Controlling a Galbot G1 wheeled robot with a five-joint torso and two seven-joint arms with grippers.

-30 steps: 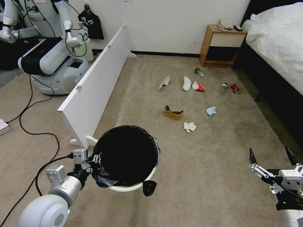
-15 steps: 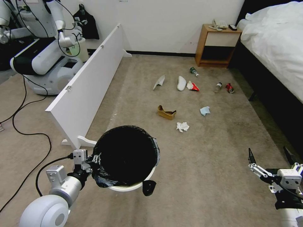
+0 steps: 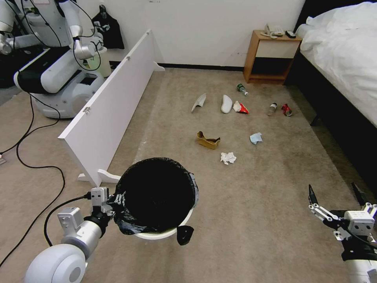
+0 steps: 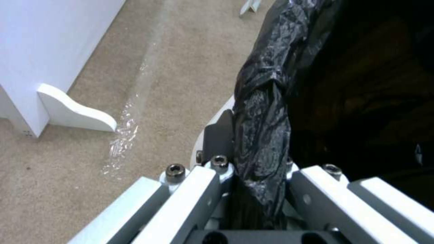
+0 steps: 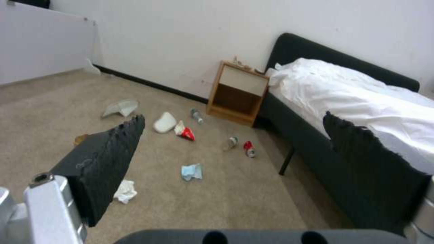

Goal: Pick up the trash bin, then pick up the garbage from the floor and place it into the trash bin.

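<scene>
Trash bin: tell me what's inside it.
Only the black bag lining the trash bin shows, held at the rim by the left hand. No litter is visible, but the bottom is too dark to tell for sure.

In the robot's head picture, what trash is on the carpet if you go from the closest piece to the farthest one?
Crumpled white tissue → brown cardboard scrap → light-blue wad → small plastic bottle near the nightstand. The slippers, wrapper, can and other bottle lie level between, so I skip them.
</scene>
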